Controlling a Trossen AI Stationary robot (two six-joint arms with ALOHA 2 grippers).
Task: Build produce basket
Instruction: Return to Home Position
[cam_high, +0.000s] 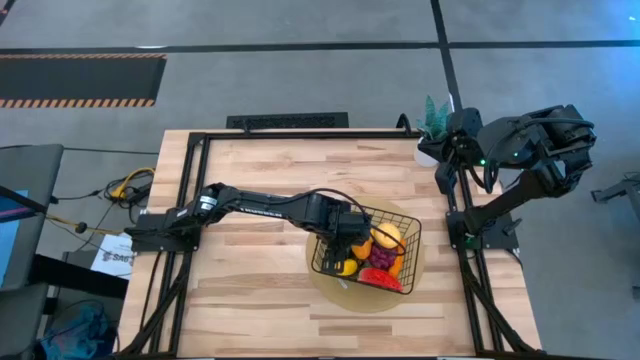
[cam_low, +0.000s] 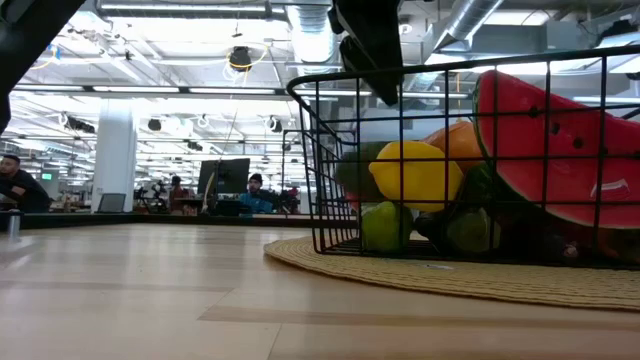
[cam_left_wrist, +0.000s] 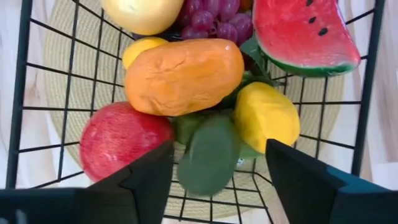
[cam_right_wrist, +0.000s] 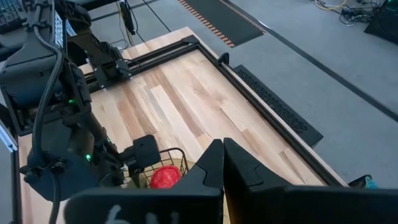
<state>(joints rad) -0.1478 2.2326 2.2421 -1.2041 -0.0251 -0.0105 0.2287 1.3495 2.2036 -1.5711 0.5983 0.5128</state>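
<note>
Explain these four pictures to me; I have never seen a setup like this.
This is a robot with two dark arms at a wooden table. One picture looks straight down, one looks level across the tabletop, and one comes from a camera on each wrist. On a round tan mat stands a black wire basket full of toy produce: a watermelon slice, a red apple, a lemon, purple grapes and more. The left hand hangs open over the basket, holding nothing. The right hand is shut and empty, parked by the table's right edge near a small potted plant.
</note>
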